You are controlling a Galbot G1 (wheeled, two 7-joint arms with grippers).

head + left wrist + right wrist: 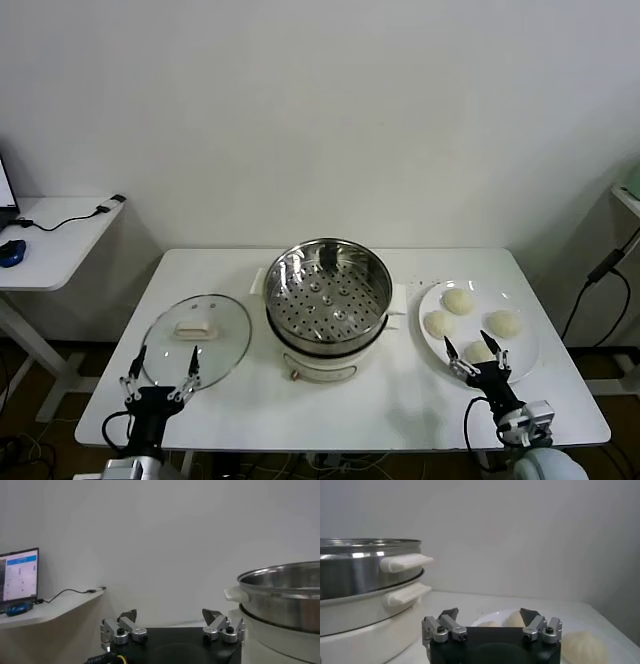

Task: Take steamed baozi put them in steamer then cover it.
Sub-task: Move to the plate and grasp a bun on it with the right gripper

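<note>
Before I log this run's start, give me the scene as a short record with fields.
steamer: centre of table, uncovered, tray bare
lid: flat on table, on the steamer's left
baozi: four on the plate, on the steamer's right
left claw: open, at the lid's near edge
right claw: open, over the nearest bun

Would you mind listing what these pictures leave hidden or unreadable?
- Head view: the front bun is partly covered by the right pincer.
- Head view: the steamer knob's setting is too small to read.
- Left wrist view: the glass lid is not visible; the pincer body blocks it.
- Left wrist view: the monitor text is blurred.
</note>
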